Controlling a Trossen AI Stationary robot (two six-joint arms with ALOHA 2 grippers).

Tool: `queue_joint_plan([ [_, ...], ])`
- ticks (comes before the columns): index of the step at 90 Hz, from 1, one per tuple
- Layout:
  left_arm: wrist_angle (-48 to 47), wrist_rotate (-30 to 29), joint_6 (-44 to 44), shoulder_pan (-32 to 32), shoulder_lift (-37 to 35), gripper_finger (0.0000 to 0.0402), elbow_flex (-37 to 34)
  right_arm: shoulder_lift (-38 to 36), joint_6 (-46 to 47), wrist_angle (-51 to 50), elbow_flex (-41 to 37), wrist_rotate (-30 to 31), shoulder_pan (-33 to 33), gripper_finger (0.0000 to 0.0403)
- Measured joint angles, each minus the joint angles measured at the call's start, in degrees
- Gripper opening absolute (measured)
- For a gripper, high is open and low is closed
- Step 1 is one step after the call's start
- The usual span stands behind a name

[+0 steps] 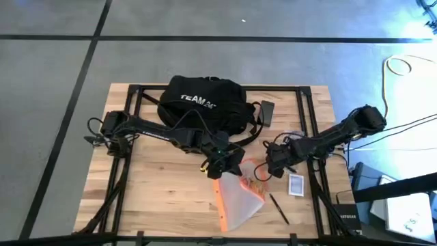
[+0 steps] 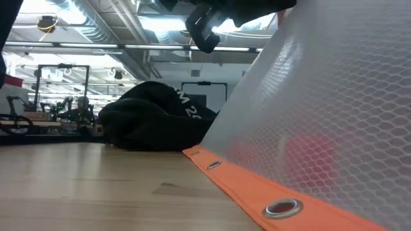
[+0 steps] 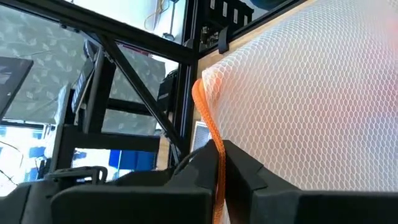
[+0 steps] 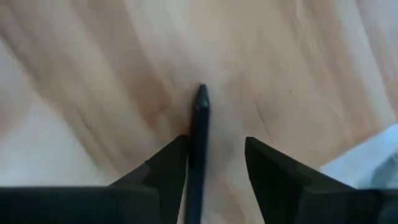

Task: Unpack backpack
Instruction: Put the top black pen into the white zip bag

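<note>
translucent mesh pouch [image 1: 240,199] with orange trim, black pen [image 1: 279,208], small white card [image 1: 296,184], wooden table [image 1: 150,191]

2 dark, matte black six-joint arms, the left arm [image 1: 153,131] and the right arm [image 1: 339,131], are built from slim tubular links with bulkier joint housings. Thin black cables loop beside the left arm's base. Faint pale lettering runs along its forearm. Each ends in 2 angular, wedge-shaped black fingers [image 4: 163,167].

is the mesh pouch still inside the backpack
No, the mesh pouch lies out on the wooden table in front of the backpack, with the left gripper clamped on its orange edge.
</note>
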Motion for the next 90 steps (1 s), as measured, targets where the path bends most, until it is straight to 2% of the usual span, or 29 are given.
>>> queue_joint_plan([
  [28,-0.09,0.00,-0.20,0.26,0.00,0.0000,0.00,-0.26,-1.69,1.81,-1.97,-2.80,-1.86,0.0140],
  [55,-0.07,0.00,0.32,0.33,0.00,0.0000,-0.01,-0.15,-1.96,2.82,-2.04,-3.46,-1.82,0.0060],
  [72,0.03,0.00,0.24,0.33,0.00,0.0000,-0.02,-0.58,-6.33,1.71,-0.12,-3.20,-1.65,0.0019],
  [90,0.48,0.00,0.26,0.31,0.00,0.0000,0.00,-5.14,-9.22,0.51,4.53,1.04,-1.67,0.0009],
])
